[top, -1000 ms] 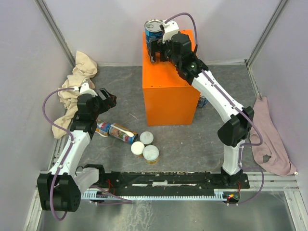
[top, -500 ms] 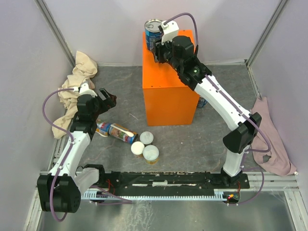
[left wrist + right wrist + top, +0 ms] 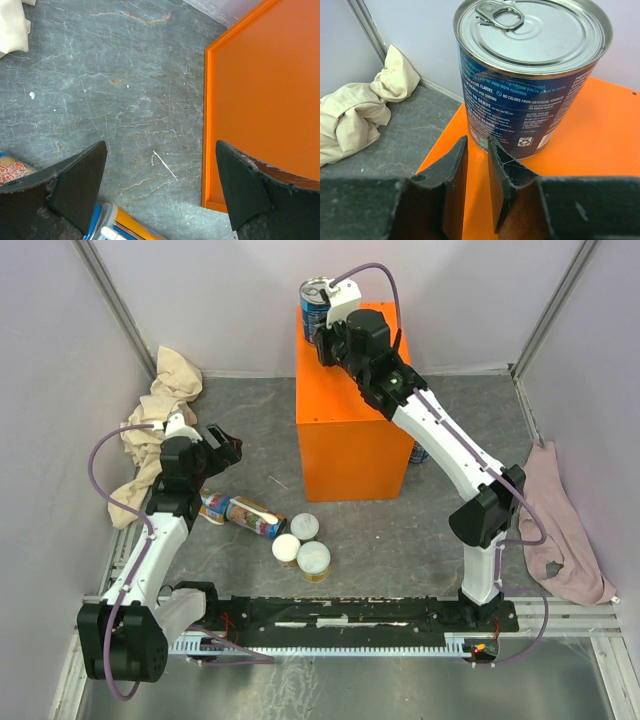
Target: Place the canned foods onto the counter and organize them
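1 tin (image 3: 530,75), label txt (image 3: 520,95) R-wrist only

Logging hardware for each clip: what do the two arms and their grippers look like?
The left arm and right arm both have white link shells, black joint housings and a purple cable looping alongside. The left gripper and right gripper carry matte black wedge-shaped fingers with scuffed edges.

You saw a dark blue tin (image 3: 520,105) with white print and a silver top. The counter (image 3: 580,160) was bright orange, the floor (image 3: 100,100) grey with pale veins. There was a beige cloth (image 3: 360,110) and a pink cloth (image 3: 560,530).
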{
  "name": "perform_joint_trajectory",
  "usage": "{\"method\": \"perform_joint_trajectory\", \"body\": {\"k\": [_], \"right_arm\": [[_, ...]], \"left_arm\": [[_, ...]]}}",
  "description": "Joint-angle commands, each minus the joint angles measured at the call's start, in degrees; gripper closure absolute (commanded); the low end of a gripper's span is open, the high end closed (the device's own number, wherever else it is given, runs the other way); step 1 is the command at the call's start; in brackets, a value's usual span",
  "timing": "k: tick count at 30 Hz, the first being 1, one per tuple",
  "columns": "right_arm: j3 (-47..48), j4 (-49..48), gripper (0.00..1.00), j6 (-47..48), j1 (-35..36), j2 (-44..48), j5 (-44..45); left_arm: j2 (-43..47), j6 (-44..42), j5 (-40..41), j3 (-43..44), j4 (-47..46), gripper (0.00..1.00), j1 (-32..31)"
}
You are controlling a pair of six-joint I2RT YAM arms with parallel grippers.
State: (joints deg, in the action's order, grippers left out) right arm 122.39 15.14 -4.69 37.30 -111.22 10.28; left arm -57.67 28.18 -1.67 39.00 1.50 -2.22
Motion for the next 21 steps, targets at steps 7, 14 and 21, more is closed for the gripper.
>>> {"method": "perform_joint_trajectory", "body": {"k": [7, 14, 21], "right_arm": [[6.35, -1.79, 0.68, 0.72, -0.65, -4.03, 4.19], [10.68, -0.23, 0.66, 0.79, -1.43, -7.19, 3.52], [13.00, 0.57, 0.65, 0.79, -1.93, -9.10, 3.56]], "left_arm": [[0.84, 1.72, -0.99, 0.11, -3.43, 0.05, 0.34], [0.80, 1.70, -1.05, 0.22, -3.52, 0.05, 0.32], [0.76, 1.68, -1.05, 0.20, -3.55, 0.05, 0.34]]}}
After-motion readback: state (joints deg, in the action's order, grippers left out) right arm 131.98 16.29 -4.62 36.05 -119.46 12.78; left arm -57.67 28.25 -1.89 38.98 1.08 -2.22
